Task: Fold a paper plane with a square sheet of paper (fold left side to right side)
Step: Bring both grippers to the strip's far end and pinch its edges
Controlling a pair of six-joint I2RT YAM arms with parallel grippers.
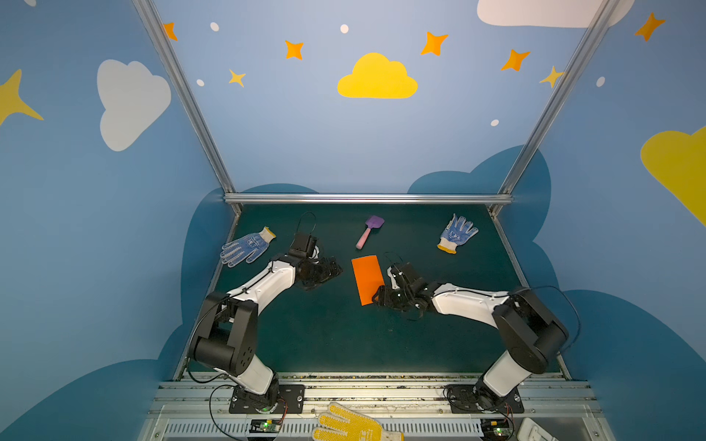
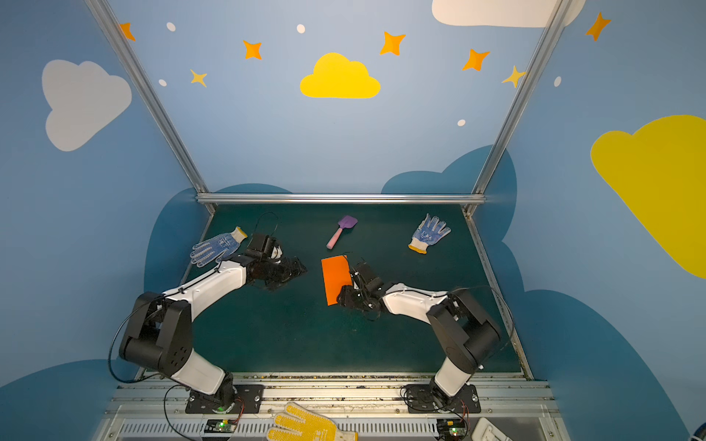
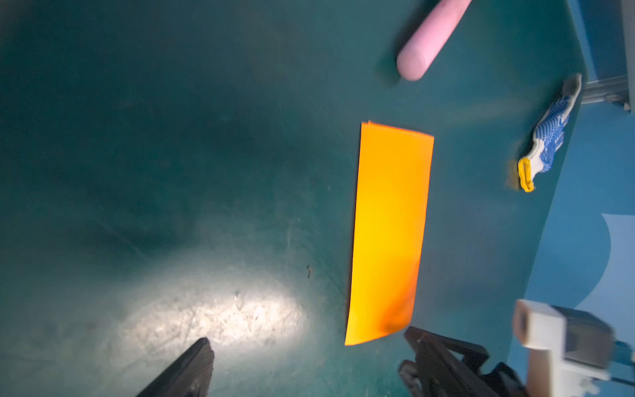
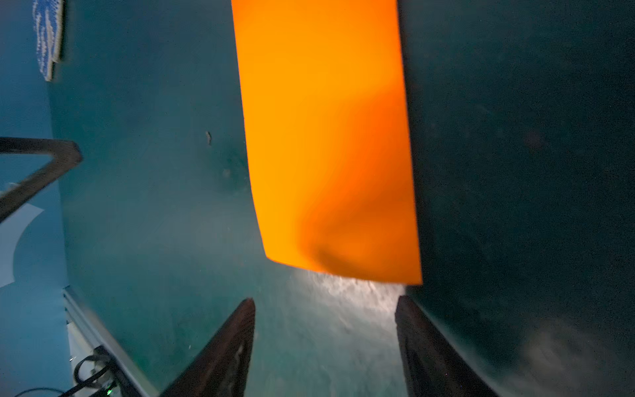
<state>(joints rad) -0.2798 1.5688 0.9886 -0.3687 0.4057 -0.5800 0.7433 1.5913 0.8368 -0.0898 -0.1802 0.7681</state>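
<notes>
Scuffed green tabletop (image 1: pixel 324 336); buckled orange paper rectangle (image 1: pixel 366 278); left claw (image 1: pixel 334 272), right claw (image 4: pixel 324 300) both agape.

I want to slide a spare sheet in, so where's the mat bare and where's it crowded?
Widest bare mat: the near strip between the arm bases, in front of the square sheet of paper. Also bare: the back stretch between spatula and back-right glove. Crowded: the middle, where left gripper and right gripper flank the paper.
</notes>
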